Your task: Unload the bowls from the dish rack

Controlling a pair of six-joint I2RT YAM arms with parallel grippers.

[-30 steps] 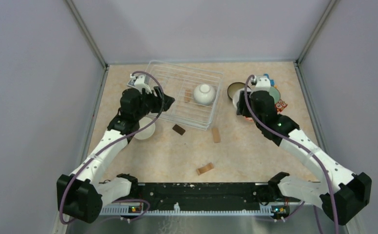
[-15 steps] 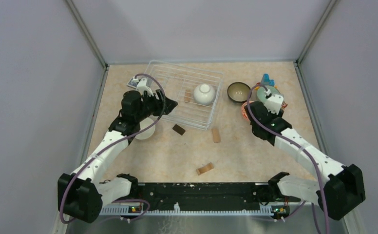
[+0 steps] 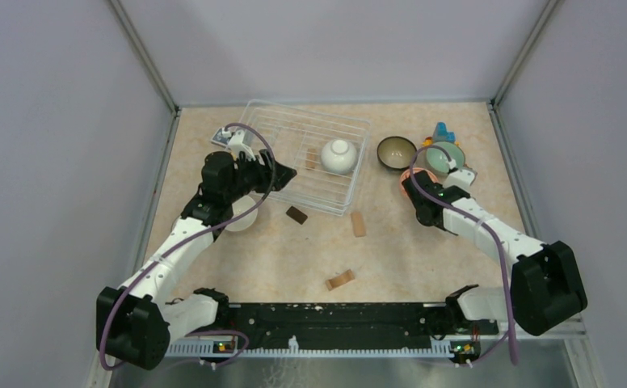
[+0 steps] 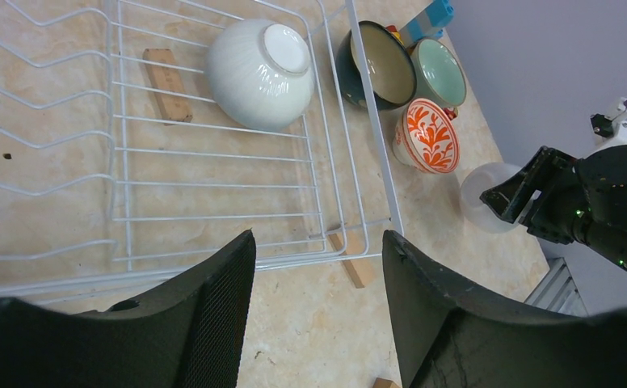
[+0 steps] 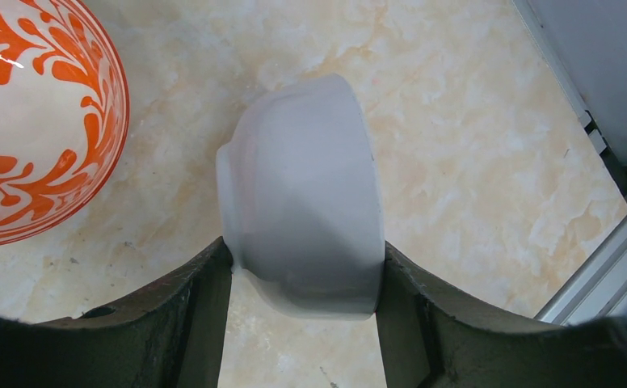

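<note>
The right gripper (image 5: 302, 260) is clamped on a white bowl (image 5: 302, 202), tipped sideways over the bench (image 5: 472, 162) beside the orange bowl (image 5: 35, 121), seemingly to join the unloaded group, while the left gripper (image 4: 318, 242) stands apart, facing the overturned bowl (image 4: 254, 77) in the rack (image 4: 361, 97).

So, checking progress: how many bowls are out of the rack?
5: dark, green and orange bowls right of the rack, a white bowl in the right gripper, one under the left arm. Others may be hidden.
</note>
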